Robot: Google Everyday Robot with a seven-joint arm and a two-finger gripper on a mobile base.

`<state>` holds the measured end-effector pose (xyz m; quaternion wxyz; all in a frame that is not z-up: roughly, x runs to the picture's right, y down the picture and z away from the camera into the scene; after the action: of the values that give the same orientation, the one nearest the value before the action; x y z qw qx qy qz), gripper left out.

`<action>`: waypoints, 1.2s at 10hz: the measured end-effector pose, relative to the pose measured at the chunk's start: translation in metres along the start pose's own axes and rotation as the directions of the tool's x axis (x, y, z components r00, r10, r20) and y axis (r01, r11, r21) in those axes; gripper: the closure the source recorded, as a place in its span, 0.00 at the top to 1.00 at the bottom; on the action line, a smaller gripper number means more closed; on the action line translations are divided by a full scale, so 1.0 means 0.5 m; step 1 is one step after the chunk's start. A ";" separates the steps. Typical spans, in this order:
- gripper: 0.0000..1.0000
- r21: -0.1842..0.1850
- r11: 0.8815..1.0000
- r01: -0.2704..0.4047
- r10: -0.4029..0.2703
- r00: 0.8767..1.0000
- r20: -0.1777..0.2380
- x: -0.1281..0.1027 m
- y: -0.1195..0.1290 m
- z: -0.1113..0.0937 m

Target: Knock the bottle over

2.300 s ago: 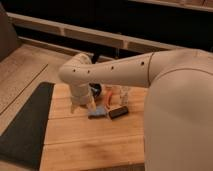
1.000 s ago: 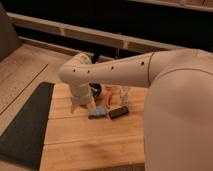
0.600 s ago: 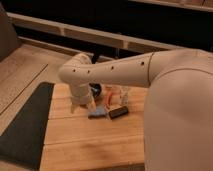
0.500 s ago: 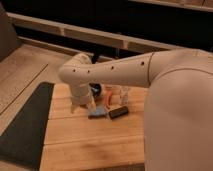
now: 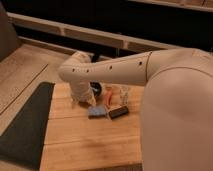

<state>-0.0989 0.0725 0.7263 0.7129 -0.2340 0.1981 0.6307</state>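
The small clear bottle (image 5: 124, 95) stands upright on the wooden table (image 5: 90, 145), near its back edge and just right of an orange object (image 5: 109, 95). My white arm reaches in from the right, bends at the elbow (image 5: 75, 70) and points down. The gripper (image 5: 83, 100) hangs over the table at the back left, roughly over the dark bowl (image 5: 98, 88) and well left of the bottle, apart from it. The arm hides part of the bowl.
A blue sponge (image 5: 97, 111) and a small dark block (image 5: 118, 112) lie in front of the bowl and bottle. A dark mat (image 5: 25, 125) borders the table on the left. A dark shelf wall (image 5: 125, 30) runs behind.
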 end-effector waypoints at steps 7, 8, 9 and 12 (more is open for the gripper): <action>0.65 -0.061 0.974 -0.217 0.222 0.969 0.107 -0.024 -0.209 -0.034; 0.65 -0.064 0.975 -0.213 0.218 0.970 0.105 -0.024 -0.201 -0.034; 0.65 -0.065 0.975 -0.210 0.216 0.971 0.105 -0.023 -0.198 -0.035; 0.65 -0.067 0.958 -0.277 0.283 0.954 0.098 -0.027 -0.249 -0.009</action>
<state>0.0231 0.0469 0.7408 0.6195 -0.1879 0.1744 0.7419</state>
